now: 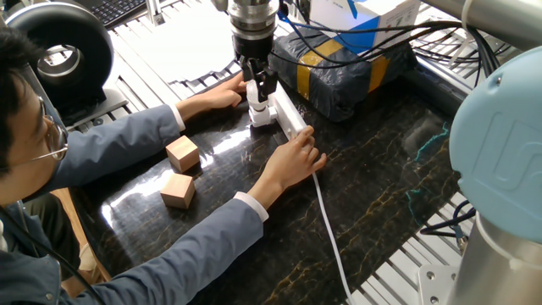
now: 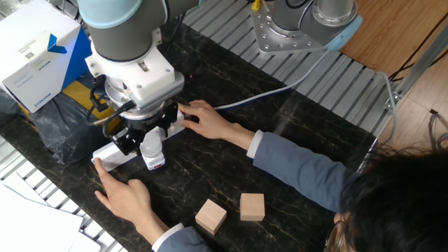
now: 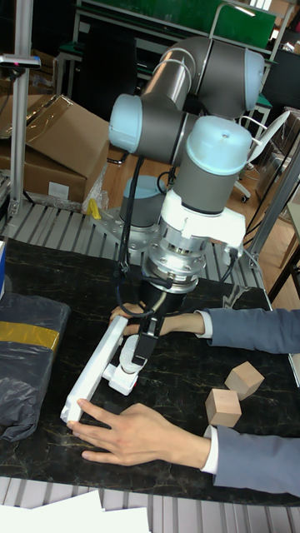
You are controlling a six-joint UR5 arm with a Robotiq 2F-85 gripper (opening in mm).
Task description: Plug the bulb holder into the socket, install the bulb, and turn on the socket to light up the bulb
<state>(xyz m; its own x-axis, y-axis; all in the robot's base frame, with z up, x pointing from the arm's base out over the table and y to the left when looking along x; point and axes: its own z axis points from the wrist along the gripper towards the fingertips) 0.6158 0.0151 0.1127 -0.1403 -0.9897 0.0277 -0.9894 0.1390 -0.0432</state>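
Gripper: the gripper (image 1: 259, 87) hangs straight down from the UR5 arm (image 3: 196, 141) over the middle of the socket; its dark fingers (image 3: 147, 340) stand on either side of the bulb, though any contact is too small to make out, so whether they are closed on it can't be told for certain.
Bulb: the bulb (image 2: 150, 145) stands upright, a white cylinder between the fingers, seated in the bulb holder below it.
Bulb holder: the bulb holder (image 1: 262, 116) is a small white block pressed against the side of the socket near its middle, resting on the surface.
Socket: the socket (image 3: 97, 364) is a long white strip lying flat on the dark marbled surface (image 1: 364, 203); its white cable (image 1: 328, 222) runs off from the other end.
Person's hands: one hand (image 1: 296, 158) grips the socket at its cable end; the other hand (image 1: 227, 91) rests at the opposite end, just beside the gripper.
Wooden cubes: two tan wooden cubes (image 1: 180, 172) sit near each other on the surface, well apart from the socket.
Wrapped package: a dark wrapped package (image 1: 351, 68) with a yellow band lies beside the socket, with a white and blue carton (image 2: 36, 52) on top of it.
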